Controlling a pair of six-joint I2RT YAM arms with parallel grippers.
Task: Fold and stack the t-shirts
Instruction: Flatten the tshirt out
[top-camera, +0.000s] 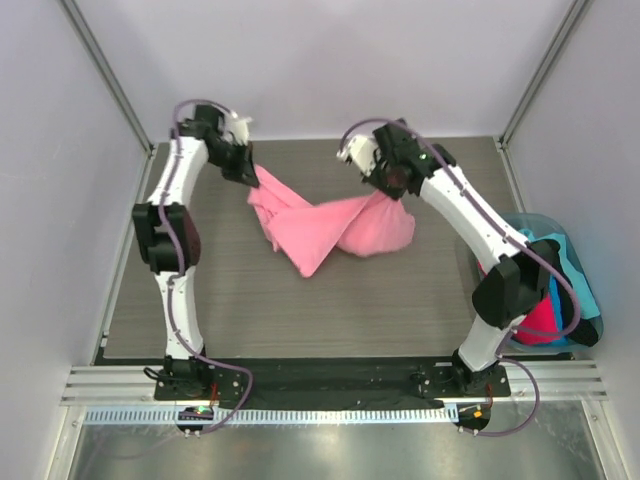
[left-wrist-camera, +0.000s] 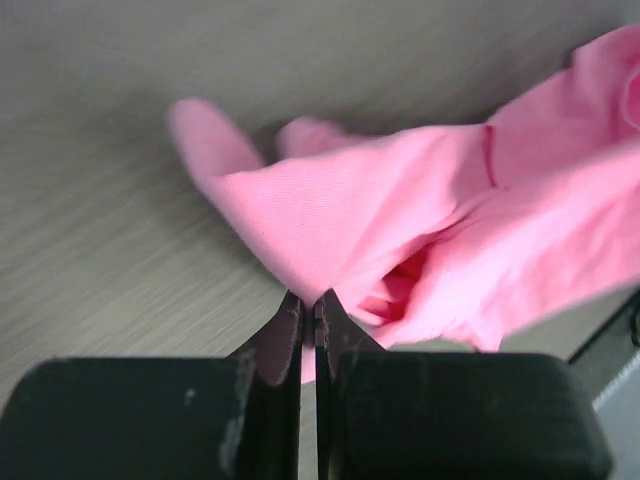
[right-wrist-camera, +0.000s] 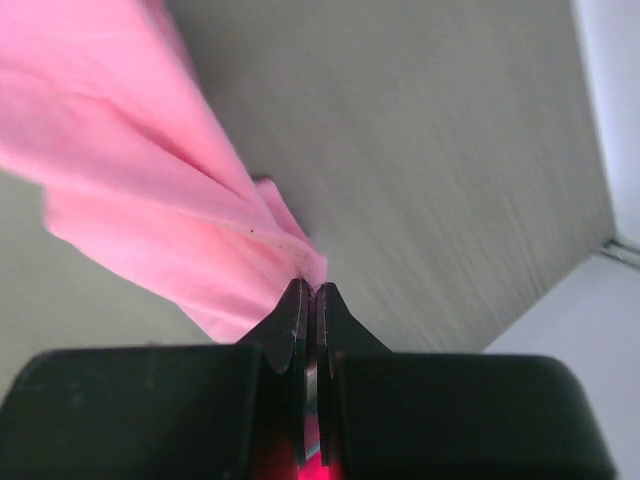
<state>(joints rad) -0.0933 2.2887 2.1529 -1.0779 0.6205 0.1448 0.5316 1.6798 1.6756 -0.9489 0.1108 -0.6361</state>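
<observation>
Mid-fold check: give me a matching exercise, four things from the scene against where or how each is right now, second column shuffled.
1. left claw
2. right claw
3. pink t-shirt
4. blue tub

A. at the table's right side, holding spare shirts
B. shut on cloth, far centre-right of the table
C. bunched, stretched between both claws
D. shut on cloth, far left of the table

Pairs: 1-D, 2-B, 3-C, 4-A

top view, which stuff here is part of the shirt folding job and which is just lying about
Job: light pink t-shirt, pinched by left tool and right tool; hot pink t-shirt and teal t-shirt in the light-blue tub.
Lying about: light-blue tub, table.
</observation>
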